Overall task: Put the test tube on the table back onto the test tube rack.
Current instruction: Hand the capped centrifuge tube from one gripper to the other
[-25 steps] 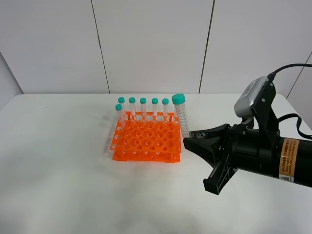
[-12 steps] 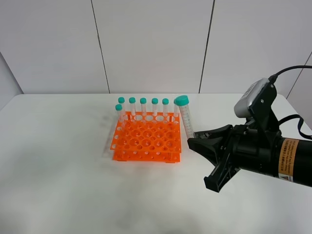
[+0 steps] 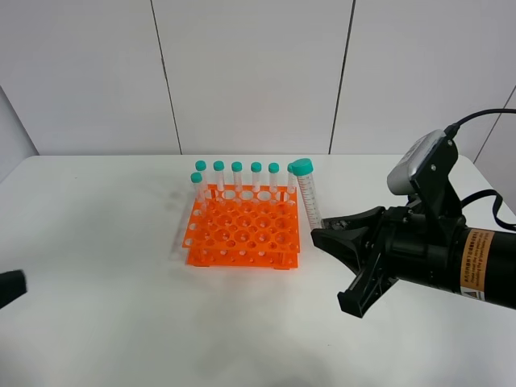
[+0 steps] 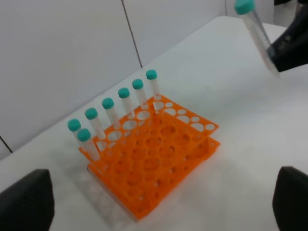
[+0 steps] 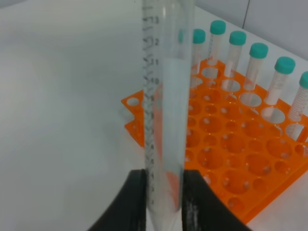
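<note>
My right gripper [image 3: 318, 233] is shut on the test tube [image 3: 308, 197], a clear graduated tube with a teal cap, gripping its lower end. It holds the tube nearly upright, leaning slightly left, just off the right side of the orange test tube rack [image 3: 242, 235]. The right wrist view shows the tube [image 5: 166, 96] between my two black fingers [image 5: 135, 192], with the rack [image 5: 231, 163] behind it. My left gripper [image 4: 159, 192] is wide open and empty, facing the rack [image 4: 154, 159] from a distance. Only a dark tip of it [image 3: 10, 288] shows at the left edge of the exterior view.
Several teal-capped tubes [image 3: 237, 176] stand along the rack's back row and one at its left side; the other holes are open. The rack stands on the white table [image 3: 97, 242]. A grey panelled wall rises behind the table.
The held tube has shifted slightly right and tilted, its cap now leaning left. A tip of my left arm has come into the exterior view at the left edge.
</note>
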Tool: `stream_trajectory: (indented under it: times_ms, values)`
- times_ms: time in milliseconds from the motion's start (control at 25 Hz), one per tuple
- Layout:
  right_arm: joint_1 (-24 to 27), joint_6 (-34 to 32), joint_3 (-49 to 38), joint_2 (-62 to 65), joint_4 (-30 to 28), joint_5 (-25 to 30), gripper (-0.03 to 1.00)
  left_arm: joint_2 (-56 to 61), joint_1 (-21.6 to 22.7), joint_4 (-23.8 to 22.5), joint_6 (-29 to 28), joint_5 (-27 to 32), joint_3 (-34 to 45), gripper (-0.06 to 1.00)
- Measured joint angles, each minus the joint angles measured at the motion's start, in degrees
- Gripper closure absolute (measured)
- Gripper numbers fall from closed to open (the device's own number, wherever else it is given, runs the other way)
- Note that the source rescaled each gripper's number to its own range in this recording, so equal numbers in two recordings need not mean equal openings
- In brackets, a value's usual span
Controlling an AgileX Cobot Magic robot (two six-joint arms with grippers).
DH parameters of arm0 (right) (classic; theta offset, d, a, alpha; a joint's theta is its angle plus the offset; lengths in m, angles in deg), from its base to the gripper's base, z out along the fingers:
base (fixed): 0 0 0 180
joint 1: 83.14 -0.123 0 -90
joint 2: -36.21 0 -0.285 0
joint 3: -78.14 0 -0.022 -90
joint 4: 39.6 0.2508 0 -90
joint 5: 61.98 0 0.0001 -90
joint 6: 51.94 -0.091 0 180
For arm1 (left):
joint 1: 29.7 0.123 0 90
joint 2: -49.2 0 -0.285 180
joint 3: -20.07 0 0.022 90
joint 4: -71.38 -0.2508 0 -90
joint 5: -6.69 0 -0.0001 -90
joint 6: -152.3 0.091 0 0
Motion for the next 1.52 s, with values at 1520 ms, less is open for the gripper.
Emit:
stream_trajectory:
  times_ms: [1520]
  values:
    - [0.0, 1.3, 0.0, 0.0, 0.0, 0.0, 0.95, -55.8, -11.0, 68.3, 57.6, -2.9, -21.9, -0.06]
